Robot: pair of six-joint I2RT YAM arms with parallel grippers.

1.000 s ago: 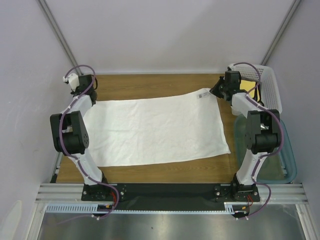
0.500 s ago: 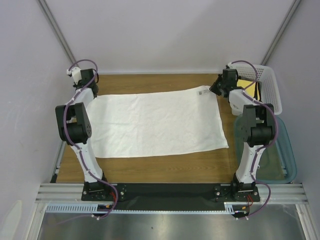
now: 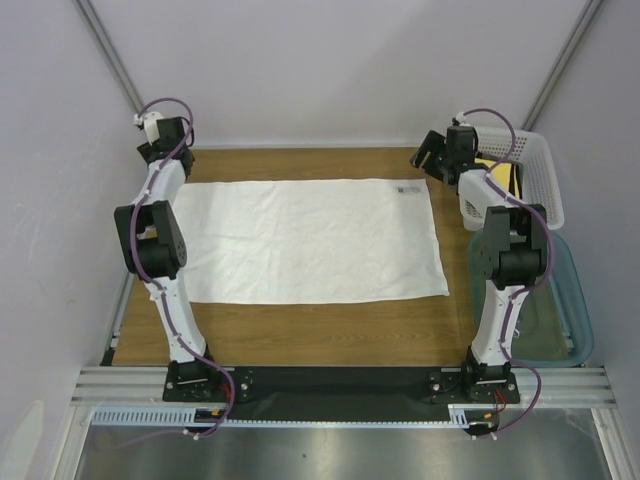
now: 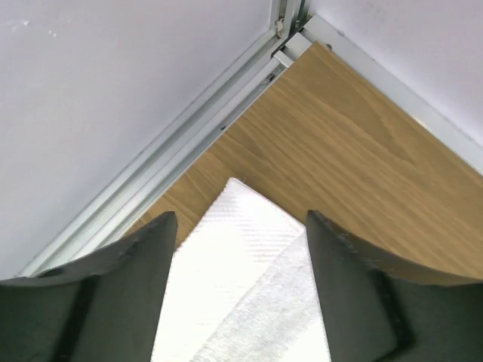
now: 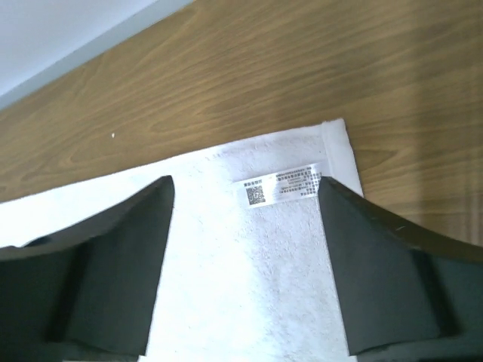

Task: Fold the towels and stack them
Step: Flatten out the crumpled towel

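Observation:
A large white towel (image 3: 310, 240) lies spread flat on the wooden table (image 3: 300, 335). My left gripper (image 3: 168, 150) hangs open just above the towel's far left corner (image 4: 245, 226), with that corner lying free between the two dark fingers (image 4: 136, 286). My right gripper (image 3: 428, 158) is open over the far right corner, where the towel (image 5: 241, 286) shows its printed label (image 5: 281, 185). Neither gripper holds anything. A yellow towel (image 3: 497, 172) sits in the white basket.
The white perforated basket (image 3: 540, 180) stands at the back right. A clear teal bin (image 3: 572, 310) sits in front of it, beside the right arm. The enclosure's walls and metal rail (image 4: 189, 143) run close behind the left gripper.
Both grippers went from shut on the towel's far corners to open, letting it go. The towel was drawn back and now lies flat and squared.

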